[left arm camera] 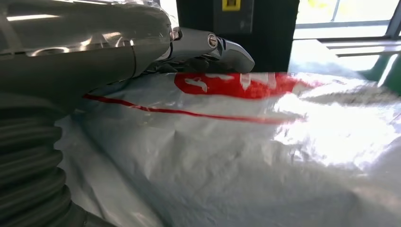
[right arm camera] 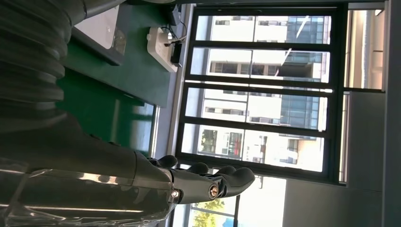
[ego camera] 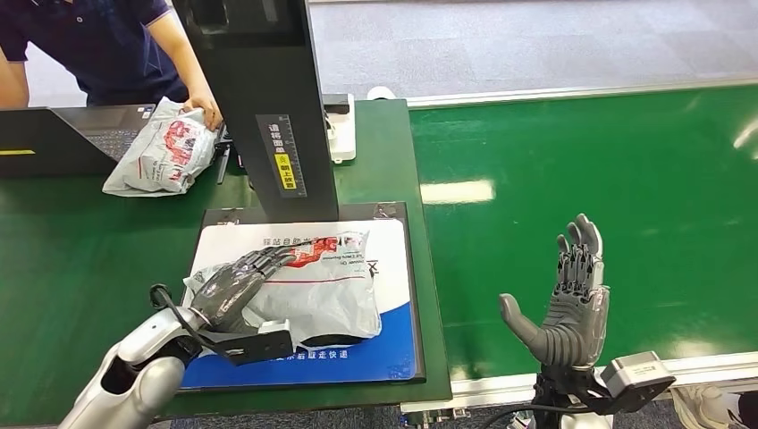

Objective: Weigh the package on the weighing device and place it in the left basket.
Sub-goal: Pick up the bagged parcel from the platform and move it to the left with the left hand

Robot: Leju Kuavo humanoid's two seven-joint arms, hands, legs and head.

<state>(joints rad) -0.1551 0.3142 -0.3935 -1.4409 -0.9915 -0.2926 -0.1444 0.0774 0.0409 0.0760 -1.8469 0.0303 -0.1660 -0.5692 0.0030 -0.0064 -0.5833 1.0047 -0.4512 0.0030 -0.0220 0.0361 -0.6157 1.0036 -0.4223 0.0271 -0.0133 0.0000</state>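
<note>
A white plastic package (ego camera: 331, 295) with red print lies on the weighing device's white and blue plate (ego camera: 393, 349). My left hand (ego camera: 237, 286) rests flat on the package's left part, fingers stretched over it and not closed around it. In the left wrist view the fingers lie above the crinkled package (left arm camera: 227, 156). My right hand (ego camera: 572, 295) is raised over the green belt to the right of the scale, palm upright, fingers spread and holding nothing. In the right wrist view the right hand (right arm camera: 189, 182) stands out against windows.
The scale's black column (ego camera: 268, 98) rises just behind the plate. At the back left a person's hand (ego camera: 207, 109) holds a second package (ego camera: 161, 147) beside a laptop (ego camera: 63, 138). A white box (ego camera: 342, 125) sits behind the column. The green belt (ego camera: 608, 152) stretches right.
</note>
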